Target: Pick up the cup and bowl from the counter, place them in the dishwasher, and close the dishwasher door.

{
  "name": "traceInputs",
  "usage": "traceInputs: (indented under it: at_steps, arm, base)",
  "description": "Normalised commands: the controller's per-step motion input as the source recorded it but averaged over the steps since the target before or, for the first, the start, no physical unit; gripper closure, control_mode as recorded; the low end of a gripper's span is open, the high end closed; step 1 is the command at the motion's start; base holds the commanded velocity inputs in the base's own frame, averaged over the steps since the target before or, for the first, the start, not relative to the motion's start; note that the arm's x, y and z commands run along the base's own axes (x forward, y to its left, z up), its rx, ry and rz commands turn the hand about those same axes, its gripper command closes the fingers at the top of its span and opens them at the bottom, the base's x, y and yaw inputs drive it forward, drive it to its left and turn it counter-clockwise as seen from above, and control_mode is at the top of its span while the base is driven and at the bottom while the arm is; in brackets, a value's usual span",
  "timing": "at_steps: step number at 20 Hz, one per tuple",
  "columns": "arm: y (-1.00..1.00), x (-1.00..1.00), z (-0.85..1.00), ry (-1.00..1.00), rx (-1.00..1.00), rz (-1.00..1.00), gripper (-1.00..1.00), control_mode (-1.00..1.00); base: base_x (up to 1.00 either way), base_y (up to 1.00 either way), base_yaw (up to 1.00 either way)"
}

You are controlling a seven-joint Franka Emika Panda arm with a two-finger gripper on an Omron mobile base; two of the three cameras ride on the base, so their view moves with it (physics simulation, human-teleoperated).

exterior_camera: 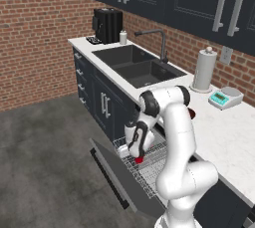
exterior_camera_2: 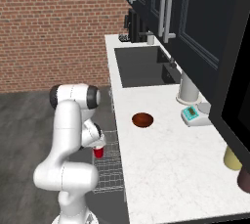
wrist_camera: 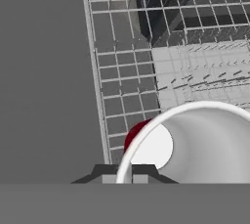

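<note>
Clamped on the rim of the cup (wrist_camera: pixel 195 140), our gripper (wrist_camera: pixel 124 176) hangs over the silver wire rack (wrist_camera: pixel 122 81), low centre of the left base view. We see the cup's white inside filling the lower right of the hand view, a red sliver of its outer wall beside it. We judge it light, thin and a bit springy, so a pinch across the rim wall suits it. The bowl (exterior_camera_2: pixel 142 119) sits on the veined white counter (exterior_camera_2: pixel 166 169) at mid-frame of the right base view: shallow, smooth, probably slippery, best taken by its edge. The dishwasher door (exterior_camera: pixel 112 172) lies dropped open, flat and dark grey.
</note>
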Motion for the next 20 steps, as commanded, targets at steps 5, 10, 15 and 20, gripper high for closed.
traceInputs:
  at_steps: [5, 10, 15, 20]
  arm:
    - [-0.03, 0.40, -0.48, 0.00, 0.00, 0.01, 1.00, -1.00]
    - [-0.01, 0.24, -0.52, 0.00, 0.00, 0.00, 1.00, -1.00]
    - [0.00, 0.12, -0.52, 0.01, 0.00, 0.00, 1.00, -1.00]
    - [0.00, 0.06, -0.55, 0.02, 0.00, 0.00, 1.00, -1.00]
  base:
    - [0.00, 0.00, 0.00]
    - [0.00, 0.00, 0.00]
    - [0.00, 0.00, 0.00]
    - [0.00, 0.00, 0.00]
